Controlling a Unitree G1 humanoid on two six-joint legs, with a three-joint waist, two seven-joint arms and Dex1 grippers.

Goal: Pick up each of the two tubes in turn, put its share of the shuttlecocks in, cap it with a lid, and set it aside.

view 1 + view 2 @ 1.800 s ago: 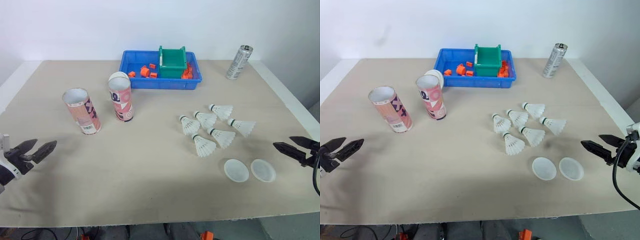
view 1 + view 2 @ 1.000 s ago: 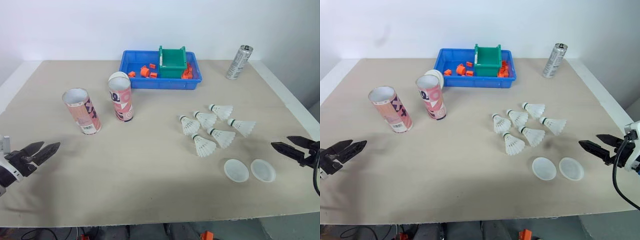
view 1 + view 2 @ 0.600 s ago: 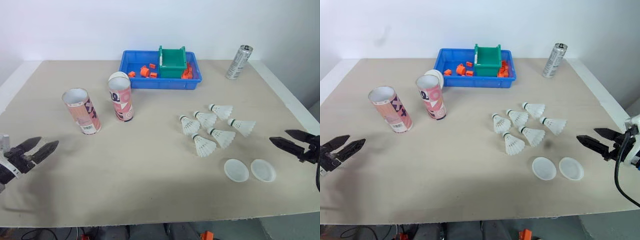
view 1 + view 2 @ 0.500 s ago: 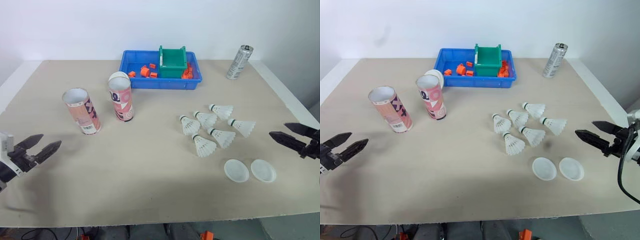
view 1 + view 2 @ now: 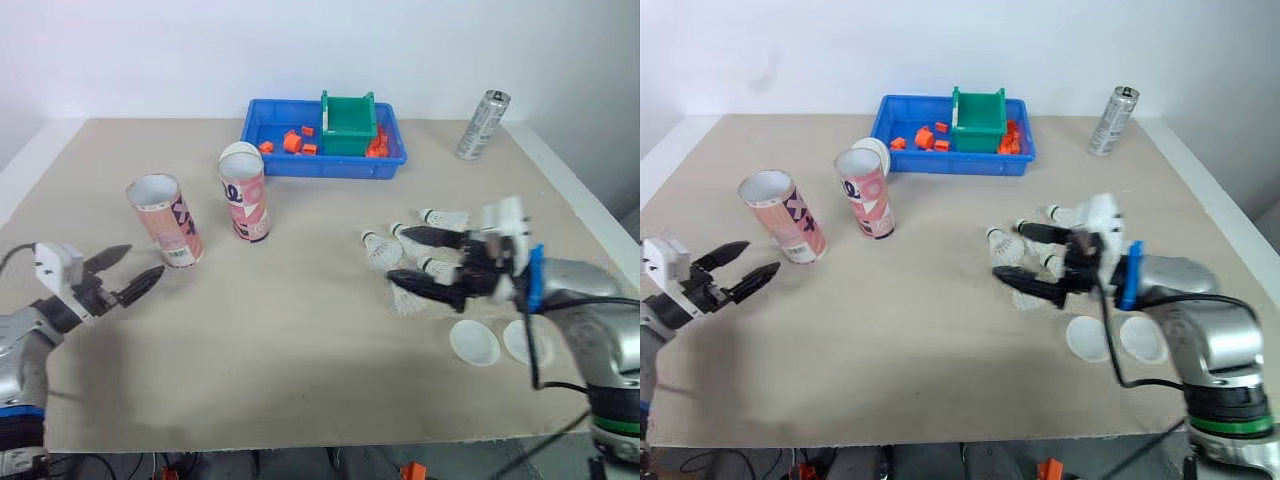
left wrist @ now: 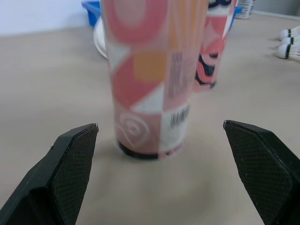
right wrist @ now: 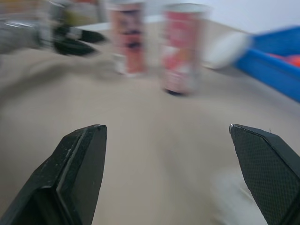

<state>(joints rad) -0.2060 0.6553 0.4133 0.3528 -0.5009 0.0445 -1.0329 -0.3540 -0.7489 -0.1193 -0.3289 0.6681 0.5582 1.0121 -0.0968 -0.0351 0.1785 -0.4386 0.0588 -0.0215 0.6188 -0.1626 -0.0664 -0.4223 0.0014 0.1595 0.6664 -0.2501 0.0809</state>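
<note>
Tubes (image 5: 245,193) both upright and uncapped on the left side of the table (image 5: 300,350), grippers empty

Left gripper (image 5: 128,270) hangs just beside the nearer tube (image 6: 150,84) with fingers spread wide, not touching it. Right gripper (image 5: 400,255) is spread open too, low over the shuttlecocks (image 5: 440,217) on the right, holding nothing. Two lids (image 5: 474,342) lie just beside those; blue tray (image 5: 320,168) and can (image 5: 481,125) sit at the far edge.
</note>
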